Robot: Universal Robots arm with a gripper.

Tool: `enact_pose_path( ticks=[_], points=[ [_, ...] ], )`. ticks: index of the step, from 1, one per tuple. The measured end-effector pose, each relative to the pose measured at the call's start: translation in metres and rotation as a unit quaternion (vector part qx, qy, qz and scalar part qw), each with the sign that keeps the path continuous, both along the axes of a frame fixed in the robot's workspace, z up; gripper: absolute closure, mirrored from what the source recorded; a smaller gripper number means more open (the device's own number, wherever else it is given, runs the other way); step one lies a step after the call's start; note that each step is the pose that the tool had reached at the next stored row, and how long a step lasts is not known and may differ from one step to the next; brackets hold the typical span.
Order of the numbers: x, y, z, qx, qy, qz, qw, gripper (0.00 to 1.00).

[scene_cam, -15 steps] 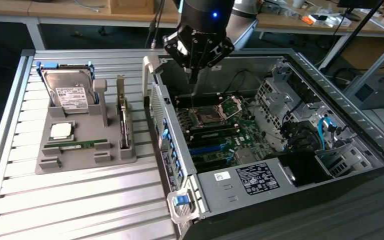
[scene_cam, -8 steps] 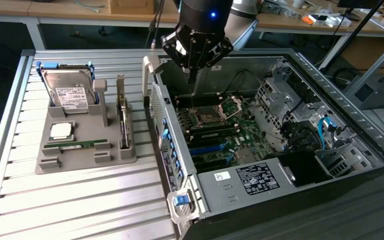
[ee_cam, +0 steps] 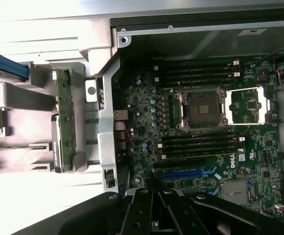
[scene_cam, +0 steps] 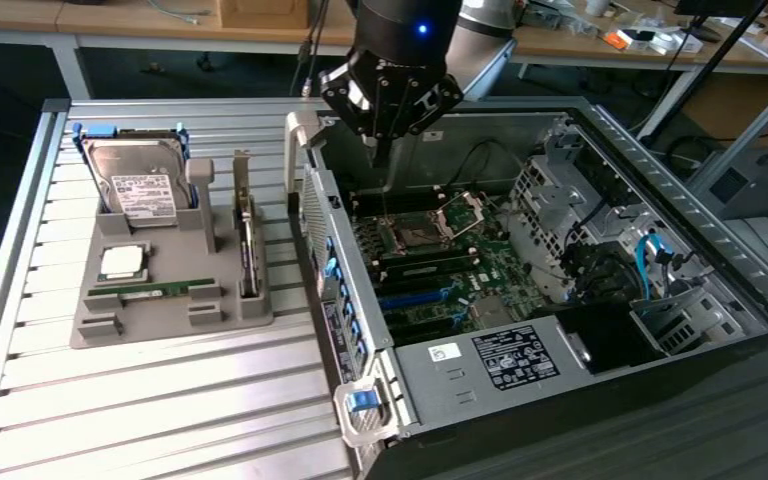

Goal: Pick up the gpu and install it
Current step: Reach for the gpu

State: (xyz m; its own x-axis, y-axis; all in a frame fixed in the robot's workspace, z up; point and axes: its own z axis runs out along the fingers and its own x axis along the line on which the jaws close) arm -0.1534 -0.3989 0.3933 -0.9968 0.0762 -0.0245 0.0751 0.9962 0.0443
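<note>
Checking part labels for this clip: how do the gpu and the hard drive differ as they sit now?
The gpu stands on edge in a narrow slot; the hard drive leans back, face showing. The gpu looks thin and dark; the hard drive is silver with a white label. Both sit in the grey holder.

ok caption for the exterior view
Shut gripper above the open computer case; gpu on edge in its grey holder

gpu (ee_cam: 63, 117): green board, silver bracket. Holder tray (scene_cam: 171, 312): plain grey. Hard drive (scene_cam: 140, 180): silver, white label. Motherboard (ee_cam: 146, 112): dark green, one blue slot (ee_cam: 185, 174). Gripper (scene_cam: 381, 158): black. Table (scene_cam: 157, 400): silver, ribbed slat pattern.
</note>
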Motion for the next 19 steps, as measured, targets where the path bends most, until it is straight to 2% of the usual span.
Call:
enact_pose_path(
  ticks=[19],
  points=[
    [-0.0064,0.0,0.0,0.0,0.0,0.0,1.0,0.89]
  ],
)
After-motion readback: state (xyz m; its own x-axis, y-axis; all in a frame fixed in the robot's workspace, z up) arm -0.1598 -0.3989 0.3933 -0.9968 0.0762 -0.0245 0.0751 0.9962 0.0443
